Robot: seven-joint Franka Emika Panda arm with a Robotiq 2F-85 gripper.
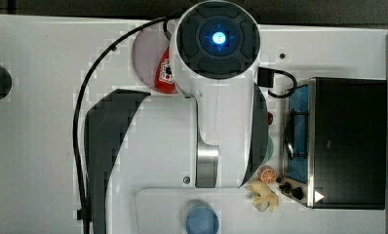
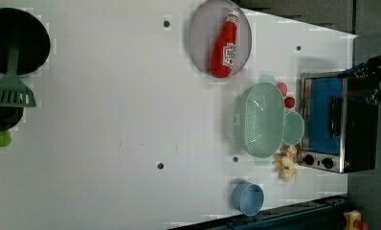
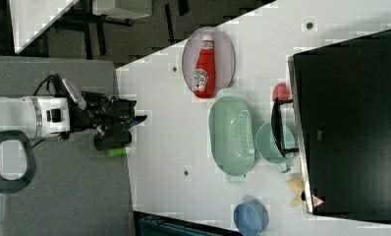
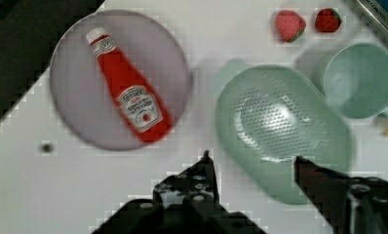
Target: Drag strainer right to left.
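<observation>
Strainer (image 2: 263, 120) unobstructed in left view, arm-covered from top

In the left view, bare table (image 2: 121, 110) stretches wide to the left view's left of the strainer (image 2: 263, 120). On its other side the green bowl (image 2: 293, 128) touches it, with two strawberries (image 2: 285, 95) and the toaster oven (image 2: 337, 122) crowding close. The ketchup plate (image 2: 198, 43) lies near one end.
</observation>
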